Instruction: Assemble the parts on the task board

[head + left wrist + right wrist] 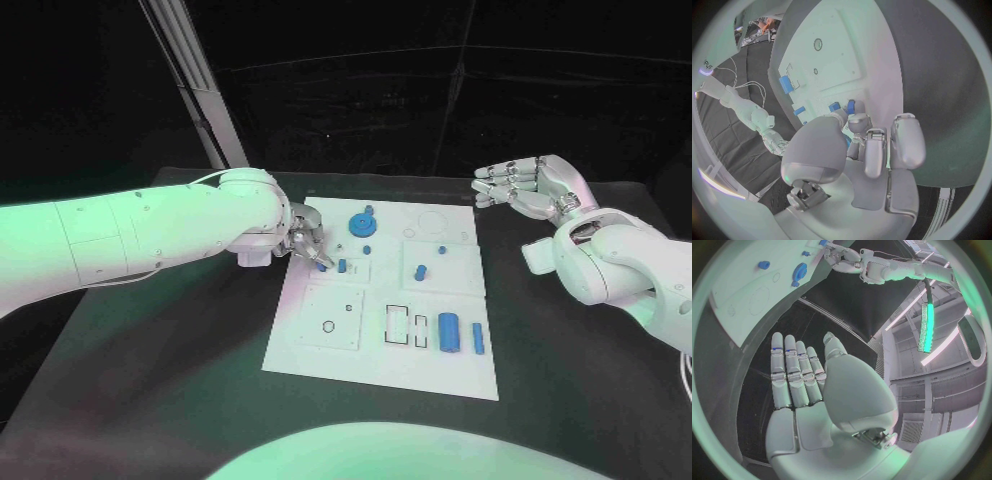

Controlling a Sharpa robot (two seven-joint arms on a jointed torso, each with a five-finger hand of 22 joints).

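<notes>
The white task board [325, 340] lies mid-table. My left hand [299, 240] hovers over its left edge, fingers curled, pinching a small blue part [320, 265] at the fingertips; the left wrist view shows that blue part [851, 105] between the fingertips [857, 121] just above the board [842, 60]. A round blue gear-like part [361, 221] stands near the board's far edge. A blue peg [418, 270] sits mid-board, and a blue cylinder [449, 333] and a blue bar [477, 338] lie near the front right. My right hand [526, 185] is raised beyond the board's far right corner, its straight fingers [795, 375] holding nothing.
The board has outlined slots and a small oval hole [329, 326] at its front left. Black table [159, 370] surrounds the board on all sides. A slanted metal post [195, 75] rises behind the left arm. The right wrist view shows the gear [799, 271] and my left hand [842, 257].
</notes>
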